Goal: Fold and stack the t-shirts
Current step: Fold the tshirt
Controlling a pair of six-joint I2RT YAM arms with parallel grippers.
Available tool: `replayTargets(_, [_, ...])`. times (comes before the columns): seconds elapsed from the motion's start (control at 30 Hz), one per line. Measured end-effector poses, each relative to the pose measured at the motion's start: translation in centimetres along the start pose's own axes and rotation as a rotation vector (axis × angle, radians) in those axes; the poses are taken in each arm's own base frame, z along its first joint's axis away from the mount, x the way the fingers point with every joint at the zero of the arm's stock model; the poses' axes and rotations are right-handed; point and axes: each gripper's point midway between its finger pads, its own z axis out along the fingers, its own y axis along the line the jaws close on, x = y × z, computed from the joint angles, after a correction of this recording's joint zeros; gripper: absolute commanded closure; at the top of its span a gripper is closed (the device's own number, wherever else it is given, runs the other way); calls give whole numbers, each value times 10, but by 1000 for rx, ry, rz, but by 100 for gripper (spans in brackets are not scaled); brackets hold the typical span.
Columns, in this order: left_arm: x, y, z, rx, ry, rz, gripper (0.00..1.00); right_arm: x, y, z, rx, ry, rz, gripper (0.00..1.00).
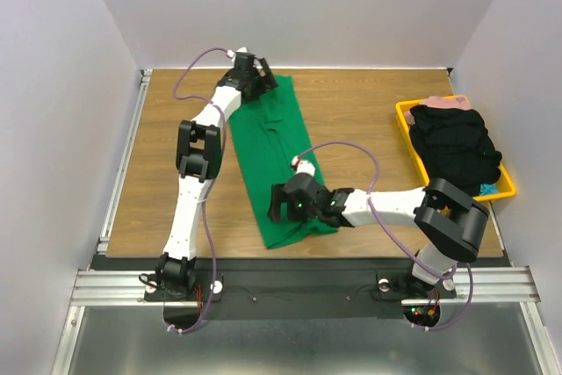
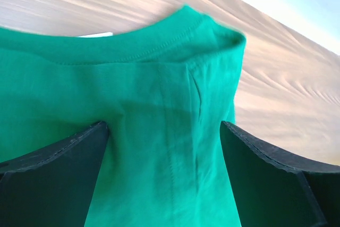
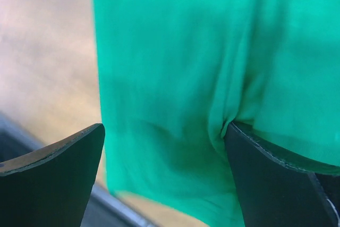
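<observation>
A bright green t-shirt [image 1: 274,151] lies folded into a long strip down the middle of the wooden table [image 1: 360,111]. My left gripper [image 1: 256,79] is at its far end, jaws open and straddling the cloth just below the collar [image 2: 175,27]. My right gripper [image 1: 283,208] is at the near end by the hem, jaws open, with green cloth [image 3: 180,104] between them and one fold resting on the right finger [image 3: 265,174]. Neither gripper is closed on the shirt.
A yellow tray [image 1: 408,133] at the right edge holds a heap of dark clothes [image 1: 455,147] and something pink at its far end. A metal rail [image 1: 290,283] runs along the near edge, close under the shirt's hem.
</observation>
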Motion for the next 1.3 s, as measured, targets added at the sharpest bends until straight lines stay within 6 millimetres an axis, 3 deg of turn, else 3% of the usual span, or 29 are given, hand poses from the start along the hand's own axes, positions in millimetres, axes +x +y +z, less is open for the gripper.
replayTargets(0.13, [30, -50, 10, 103, 29, 2, 1, 37, 36, -7, -81, 74, -80, 0])
replayTargets(0.27, [52, -83, 14, 177, 48, -31, 1, 52, 46, -12, -109, 112, -119, 0])
replayTargets(0.53, [46, -91, 18, 194, 19, -158, 1, 58, 35, -28, -76, 156, -153, 0])
replayTargets(0.67, [41, -92, 19, 196, 12, -184, 1, 52, 34, -46, -74, 148, -167, 0])
replayTargets(0.83, [37, -92, 11, 188, 16, -165, 1, 33, 49, -69, -119, 89, -172, 0])
replayTargets(0.9, [34, -93, -6, 175, 24, -139, 1, 23, 54, -77, -138, 54, -165, 0])
replayTargets(1.03, [24, -96, -83, 155, 33, -67, 1, -1, 61, -102, -170, -45, -139, 0])
replayTargets(1.2, [13, -106, -230, 249, -69, -11, 1, -13, 46, -121, -153, -130, -80, 0])
replayTargets(1.23, [23, -101, -263, 275, -95, -3, 1, -12, 39, -122, -136, -137, -67, 0])
replayTargets(1.27, [28, -99, -278, 286, -109, 0, 1, -9, 31, -123, -117, -139, -56, 0])
replayTargets(1.3, [49, -91, -304, 296, -111, 6, 1, -6, 24, -122, -102, -139, -50, 0])
